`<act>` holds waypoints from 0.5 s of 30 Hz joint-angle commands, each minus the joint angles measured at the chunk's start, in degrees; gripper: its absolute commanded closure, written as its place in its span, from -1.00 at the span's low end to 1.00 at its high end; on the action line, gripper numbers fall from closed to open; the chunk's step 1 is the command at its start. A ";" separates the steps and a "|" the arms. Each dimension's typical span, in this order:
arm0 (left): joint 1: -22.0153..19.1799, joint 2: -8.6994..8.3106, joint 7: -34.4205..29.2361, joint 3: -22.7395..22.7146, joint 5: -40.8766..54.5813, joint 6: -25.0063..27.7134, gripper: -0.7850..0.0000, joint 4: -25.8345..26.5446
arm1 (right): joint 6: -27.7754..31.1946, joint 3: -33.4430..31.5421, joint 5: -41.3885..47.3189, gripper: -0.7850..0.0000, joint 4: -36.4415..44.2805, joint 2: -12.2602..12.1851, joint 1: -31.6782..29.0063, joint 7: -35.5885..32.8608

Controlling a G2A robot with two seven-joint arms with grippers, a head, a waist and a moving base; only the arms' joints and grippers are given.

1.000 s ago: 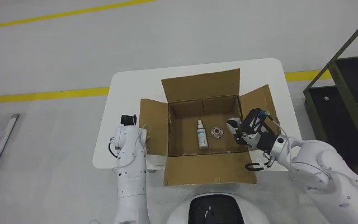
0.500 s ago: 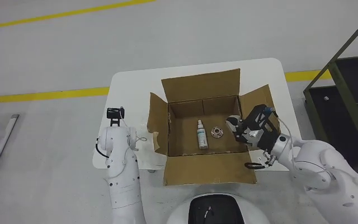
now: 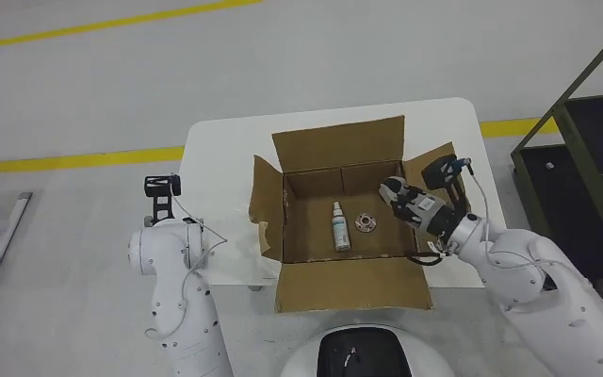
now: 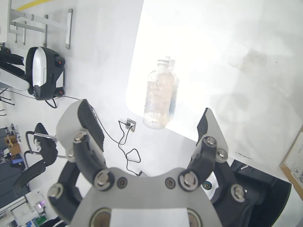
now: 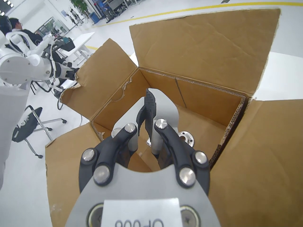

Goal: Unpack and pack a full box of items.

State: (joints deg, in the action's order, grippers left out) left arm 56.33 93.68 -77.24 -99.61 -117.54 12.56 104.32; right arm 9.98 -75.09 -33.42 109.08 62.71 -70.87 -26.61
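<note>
An open cardboard box stands mid-table with its flaps spread. On its floor lie a white spray bottle and a small metal flange. My right gripper hangs shut and empty over the box's right side; in its wrist view the shut gripper is above the box interior, with the flange below it. My left gripper is open at the table's left edge, with a clear plastic bottle farther off in its wrist view.
The white table has bare room left of and behind the box. A dark metal rack stands off the table's right end. The box's left flap stands raised.
My left arm has swung away from the box's left flap out to the table's left edge, and the flap has sprung up. My right gripper has shifted back and up over the box's right side.
</note>
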 commanded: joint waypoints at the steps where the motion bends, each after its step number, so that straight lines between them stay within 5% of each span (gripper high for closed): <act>1: 0.46 -0.09 0.67 0.06 1.08 0.72 -1.00 2.06 | -1.91 0.85 1.03 1.00 -1.18 0.26 0.96 -0.11; 15: 1.15 -0.27 1.95 0.38 2.71 1.24 -1.00 5.00 | -4.29 2.80 0.29 1.00 -2.22 0.65 2.53 -0.55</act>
State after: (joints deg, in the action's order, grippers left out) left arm 57.48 93.41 -75.30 -99.23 -114.84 13.81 109.32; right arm 5.82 -72.30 -33.05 106.62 63.33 -68.14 -27.67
